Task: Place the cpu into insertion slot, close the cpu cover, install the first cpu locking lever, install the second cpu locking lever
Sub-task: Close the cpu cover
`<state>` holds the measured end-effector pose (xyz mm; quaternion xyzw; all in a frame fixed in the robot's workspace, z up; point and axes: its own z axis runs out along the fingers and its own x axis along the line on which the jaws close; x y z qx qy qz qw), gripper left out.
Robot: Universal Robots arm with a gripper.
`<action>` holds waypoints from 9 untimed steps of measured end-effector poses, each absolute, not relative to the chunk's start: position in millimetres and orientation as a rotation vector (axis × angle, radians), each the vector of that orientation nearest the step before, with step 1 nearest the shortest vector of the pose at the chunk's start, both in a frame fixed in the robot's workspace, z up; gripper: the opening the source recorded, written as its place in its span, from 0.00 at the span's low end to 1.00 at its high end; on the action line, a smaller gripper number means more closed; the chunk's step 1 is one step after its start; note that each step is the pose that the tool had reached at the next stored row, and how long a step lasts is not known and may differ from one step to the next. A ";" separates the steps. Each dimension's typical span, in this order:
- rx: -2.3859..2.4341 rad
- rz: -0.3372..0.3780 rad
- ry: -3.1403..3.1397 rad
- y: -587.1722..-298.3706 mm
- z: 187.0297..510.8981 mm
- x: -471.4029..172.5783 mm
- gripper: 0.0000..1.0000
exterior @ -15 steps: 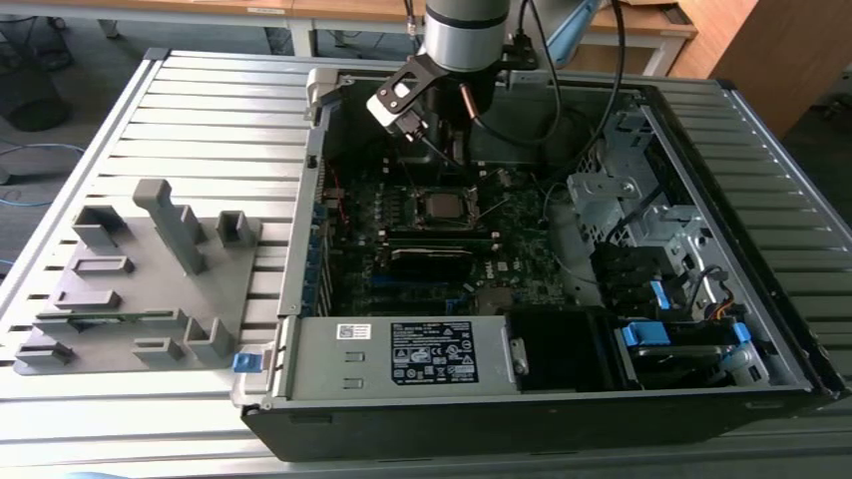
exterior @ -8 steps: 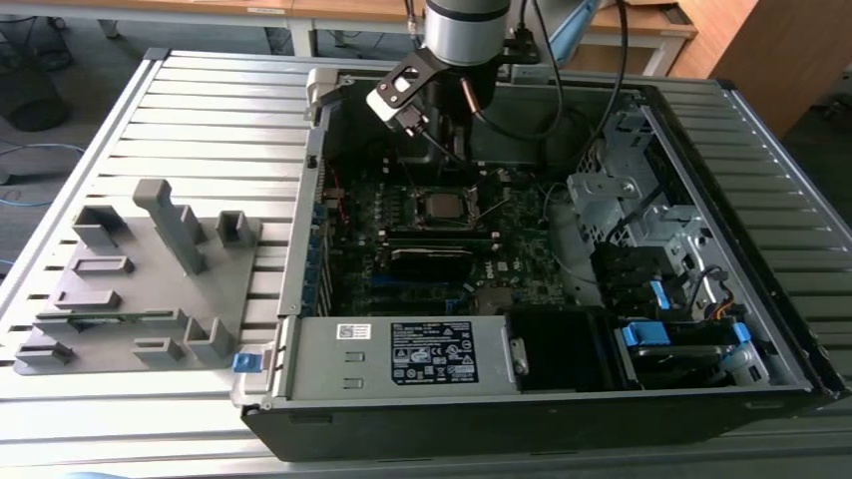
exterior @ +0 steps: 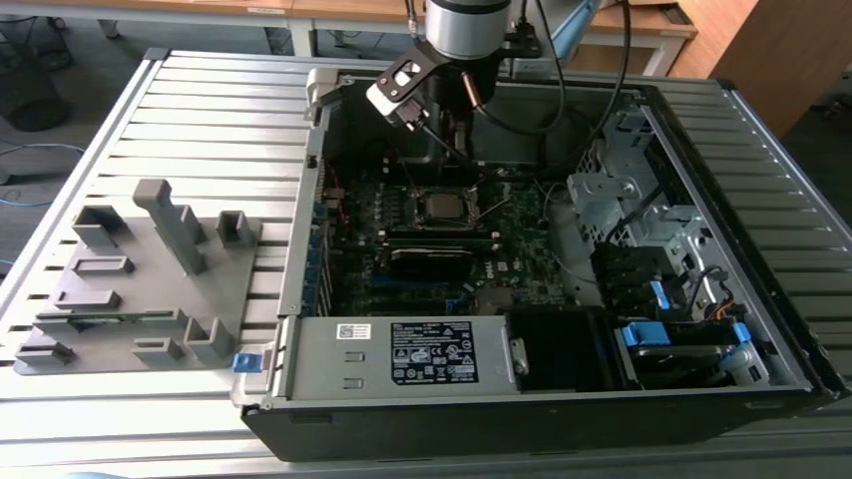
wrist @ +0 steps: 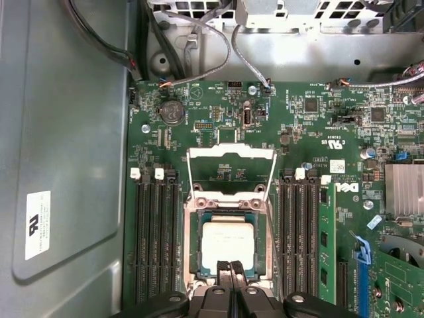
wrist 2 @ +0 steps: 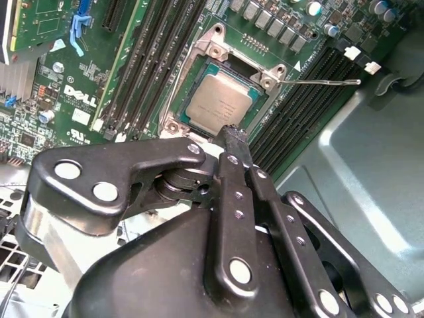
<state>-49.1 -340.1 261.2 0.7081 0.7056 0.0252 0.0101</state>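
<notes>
Your pincer [wrist: 231, 267], its fingers pressed together and holding nothing, hangs at the edge of the cpu [wrist: 227, 240], which lies flat inside the slot [wrist: 195, 242], with the cover [wrist: 232, 152] swung open just beyond that slot.

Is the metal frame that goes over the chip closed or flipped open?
Open. In the first wrist view the cpu cover is swung back off the insertion slot, and the cpu lies bare in it.

cpu [wrist: 227, 243] in insertion slot [wrist: 261, 240]; cpu cover [wrist: 232, 152] open
</notes>
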 end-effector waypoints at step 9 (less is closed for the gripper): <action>2.210 0.078 2.202 -340.1 263.5 -47.1 0.11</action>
